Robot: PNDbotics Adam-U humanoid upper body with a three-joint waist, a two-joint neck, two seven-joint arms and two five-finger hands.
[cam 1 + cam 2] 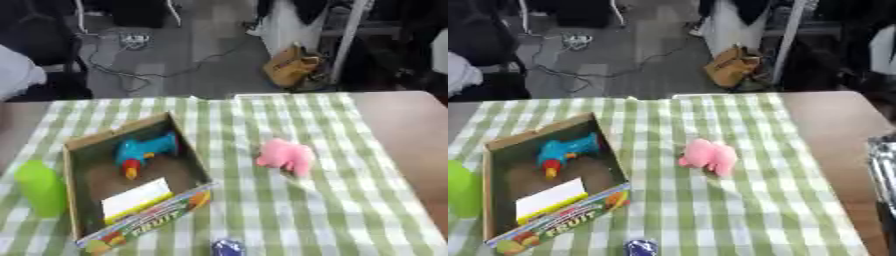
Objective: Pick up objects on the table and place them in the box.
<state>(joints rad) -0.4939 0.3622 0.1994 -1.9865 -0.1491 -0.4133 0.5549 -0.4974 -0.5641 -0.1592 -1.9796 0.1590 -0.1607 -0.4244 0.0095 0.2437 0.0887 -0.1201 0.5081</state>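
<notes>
On the green checked tablecloth the pink plush toy lies just right of the cardboard box, the right robot hand partly in view.

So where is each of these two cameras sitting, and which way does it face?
Left eye view: in the head, looking down at the box on the checked cloth; no arm or hand shows.
Right eye view: beside it, same downward aim, things shifted left; the right hand partly shows at the right edge.
Both share the box, blue toy, pink toy, green cup.
</notes>
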